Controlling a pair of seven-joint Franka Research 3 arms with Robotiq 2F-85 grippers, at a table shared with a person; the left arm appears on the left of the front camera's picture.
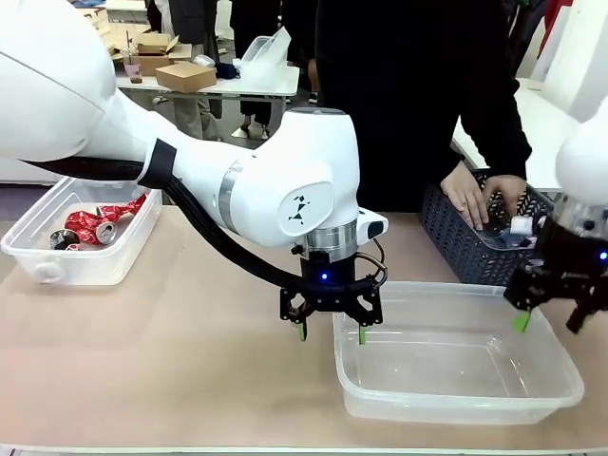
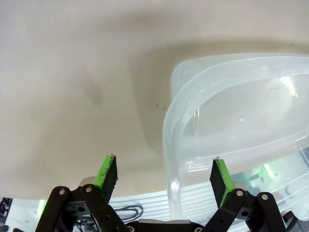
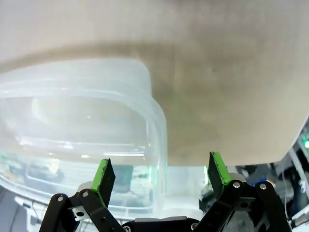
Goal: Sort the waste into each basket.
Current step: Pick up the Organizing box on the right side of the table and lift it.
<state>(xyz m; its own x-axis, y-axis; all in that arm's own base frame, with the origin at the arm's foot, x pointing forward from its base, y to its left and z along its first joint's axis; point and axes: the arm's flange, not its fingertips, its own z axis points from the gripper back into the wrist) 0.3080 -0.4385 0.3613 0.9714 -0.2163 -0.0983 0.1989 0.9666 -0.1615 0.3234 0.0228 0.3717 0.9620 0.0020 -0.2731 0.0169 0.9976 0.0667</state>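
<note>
Crushed red drink cans (image 1: pixel 95 228) lie heaped in the clear tub (image 1: pixel 81 268) at the robot's far left, while a second clear tub (image 1: pixel 456 407) sits empty on the paper-covered table (image 1: pixel 190 361) between the two arms. The empty tub's long axis runs left to right, with one gripper at each short end. The left gripper (image 1: pixel 332 332), reaching across the middle, hangs with its fingers spread wide and gripping nothing. In the left wrist view one green pad (image 2: pixel 108 169) is outside the tub's rounded corner and the other is over the tub's inside. The right gripper (image 1: pixel 548 325) is likewise wide open and empty at the opposite end, with the rim running up between its fingers in the right wrist view. Neither pair of pads can be seen touching the plastic.

Behind the empty tub, just beyond its far right corner, the person's hands (image 1: pixel 484 198) reach into a dark grey lattice basket (image 1: pixel 446 233). Its contents are hard to make out. Any waste coming from there would probably fall to the right arm, which is nearer. The cans' tub lies well apart from both grippers, on the left arm's side.
</note>
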